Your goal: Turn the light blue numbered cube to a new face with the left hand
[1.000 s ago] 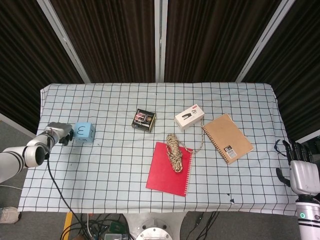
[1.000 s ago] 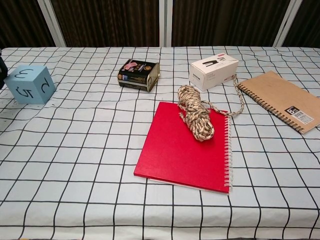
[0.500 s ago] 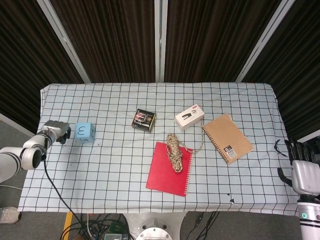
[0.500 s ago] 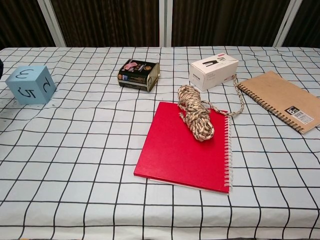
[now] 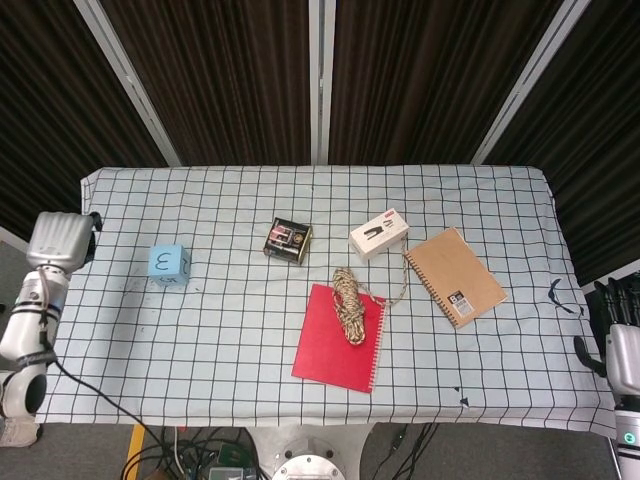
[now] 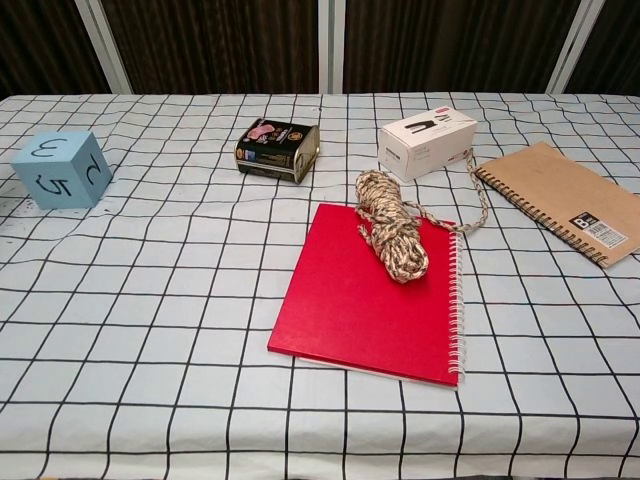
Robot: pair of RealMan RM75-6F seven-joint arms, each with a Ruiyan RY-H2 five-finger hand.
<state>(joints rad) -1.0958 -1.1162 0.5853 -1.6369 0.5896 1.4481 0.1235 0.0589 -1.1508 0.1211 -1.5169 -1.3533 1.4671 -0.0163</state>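
Observation:
The light blue numbered cube rests on the checked tablecloth near the table's left side, with a 3 on its top face. In the chest view the cube shows the 3 on top and a 5 on its front face. My left hand hangs beyond the table's left edge, well apart from the cube, its grey back towards the camera and nothing in it. My right hand is off the table's right edge, raised, with fingers straight and empty. Neither hand shows in the chest view.
A small dark tin and a white box lie mid-table. A coil of rope sits on a red notebook. A brown spiral notebook lies to the right. A cable hangs under my left arm.
My left hand has drawn away from the cube, leftward off the table edge. The cube stays put with the 3 up. My right hand has barely moved.

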